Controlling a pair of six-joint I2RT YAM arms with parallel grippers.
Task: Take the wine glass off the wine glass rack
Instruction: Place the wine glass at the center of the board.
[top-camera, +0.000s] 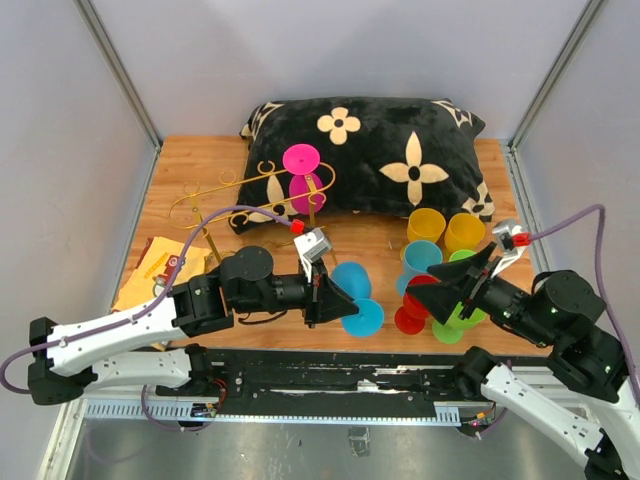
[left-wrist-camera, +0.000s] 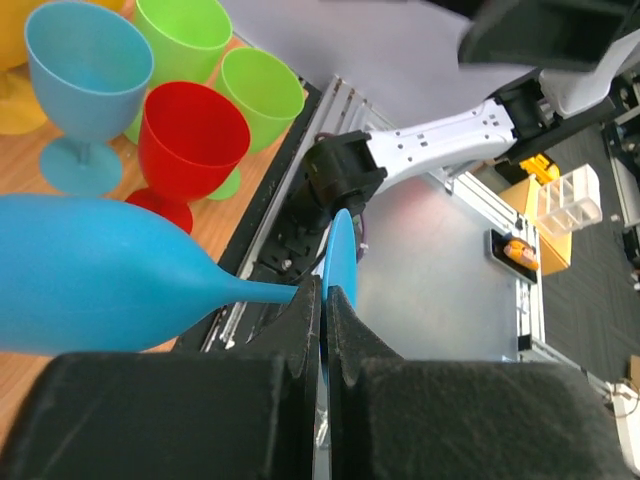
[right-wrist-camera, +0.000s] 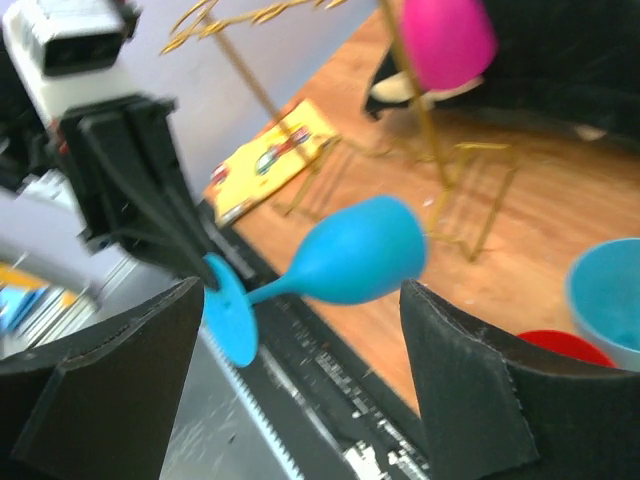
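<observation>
Left arm was raised, reaching from the near-left corner of the table (top-camera: 365, 238) toward the centre, forearm about level. Left gripper (left-wrist-camera: 323, 292) had its fingers pressed tight on the foot disc of the blue wine glass (top-camera: 352, 285), pinching the disc edge-on.

Blue wine glass was off the rack, carried on its side high above the table's centre. Long axis was roughly horizontal, foot toward the near edge and bowl mouth pointing away toward the far edge. Look: opaque sky-blue plastic with a tulip bowl, thin stem and flat round foot.

Right arm came in from the near-right corner, wrist angled toward the centre. Right gripper (top-camera: 452, 288) had its fingers (right-wrist-camera: 110, 370) spread wide with nothing between them, facing the blue glass, apart from it. It hovered over a cluster of upright cups near the right edge: red cup (left-wrist-camera: 192, 140), green cups (left-wrist-camera: 180, 30), light-blue cup (left-wrist-camera: 88, 70), yellow cups (top-camera: 427, 225) further back.

A yellow packet (top-camera: 150, 270) lay flat by the left edge.

Farther back, left of centre, stood the wine glass rack (top-camera: 245, 181), thin gold wire with scrolls. A pink wine glass (top-camera: 305, 190) hung on its rails upside down, foot on top, bowl down.

A black pillow (top-camera: 390, 130) with cream flower prints lay along the far edge.
</observation>
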